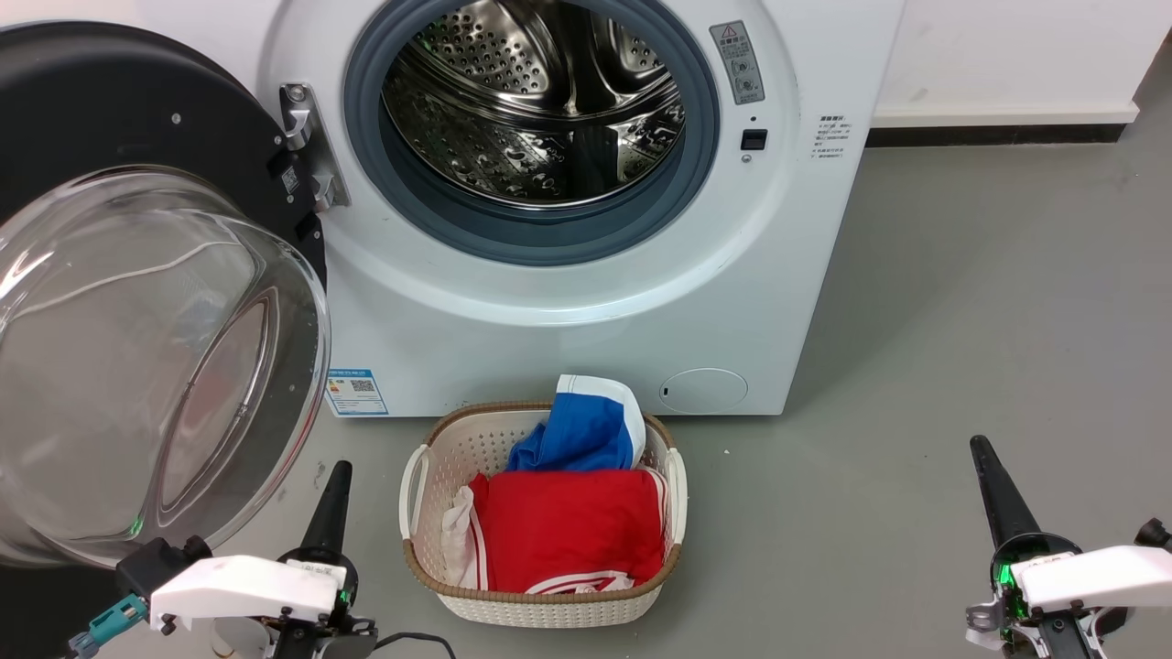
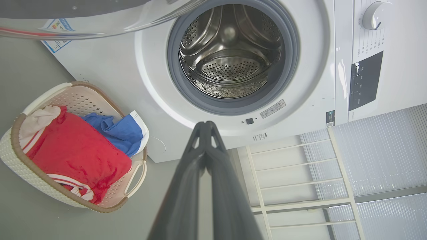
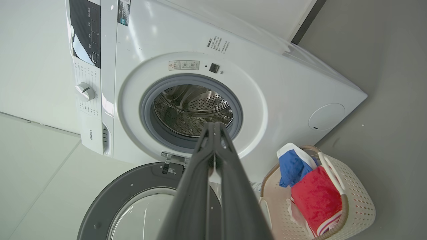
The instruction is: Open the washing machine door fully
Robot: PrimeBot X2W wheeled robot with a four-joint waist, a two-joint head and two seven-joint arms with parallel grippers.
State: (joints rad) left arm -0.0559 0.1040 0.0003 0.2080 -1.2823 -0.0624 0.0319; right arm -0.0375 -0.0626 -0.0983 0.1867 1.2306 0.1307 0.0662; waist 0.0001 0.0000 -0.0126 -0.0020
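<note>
I find the large round glossy black washing machine door [image 1: 146,302], its clear glass bowl bulging outward, swung wide on its metal hinge [image 1: 307,146] at the machine's left, leaving the perforated steel drum [image 1: 540,101] exposed; whether it has reached its stop, I cannot confirm from this angle. My left gripper [image 2: 205,124] is pinched together, empty, low beside the door; my right gripper [image 3: 213,124] likewise, well apart; I judge both are held low to leave the door's swing unobstructed.
</note>
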